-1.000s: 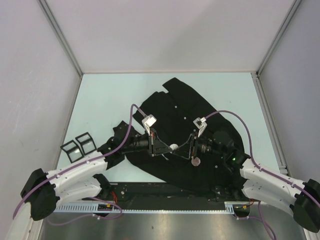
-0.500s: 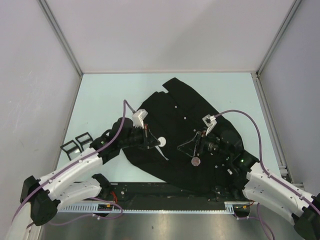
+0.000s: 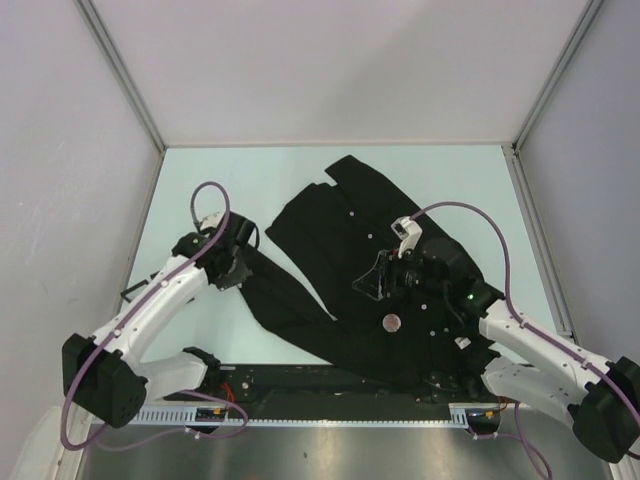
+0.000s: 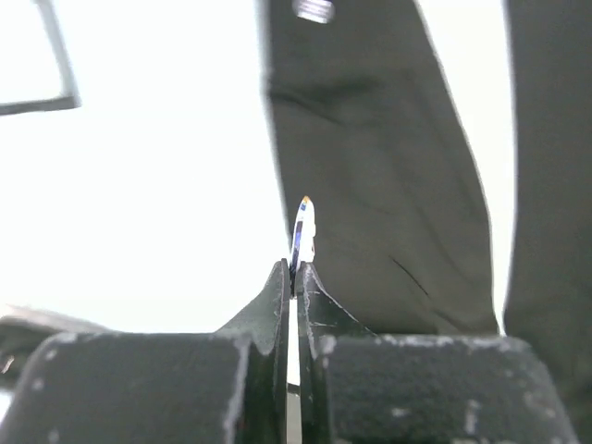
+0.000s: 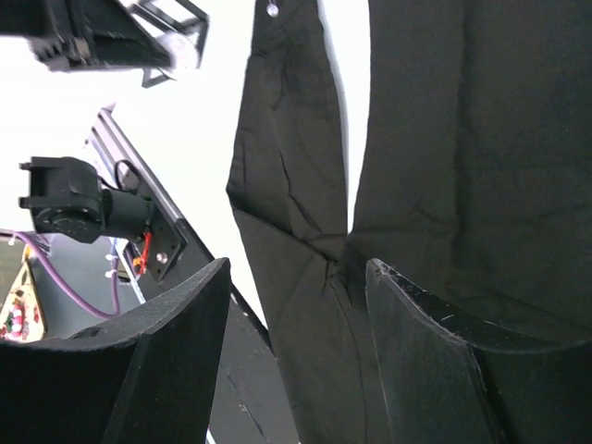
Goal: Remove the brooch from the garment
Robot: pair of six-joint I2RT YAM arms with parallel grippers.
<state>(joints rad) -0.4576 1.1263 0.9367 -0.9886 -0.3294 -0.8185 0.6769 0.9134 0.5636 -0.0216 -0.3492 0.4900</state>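
- Well, my left claw (image 4: 294, 277) hangs over the bare pale table (image 3: 200, 180), just left of the garment (image 3: 340, 230) and beside one of its sleeves.
- Its fingers are pressed tight together on the brooch (image 4: 303, 231), a thin disc I see edge-on. It stands up out of the fingertips, clear of the cloth.
- Beyond the brooch the sleeve runs as a dark band, with one small white button (image 4: 314, 9) at the far end of my wrist view.
- Next, the garment itself, black and rumpled, lies spread across the middle of the table, reaching down to the near edge.
- On its cloth a round greyish disc (image 3: 391, 322) lies flat, near my right claw (image 5: 296, 314).
- That right claw hovers over the garment's right half, fingers spread wide with nothing between them and only black cloth below.
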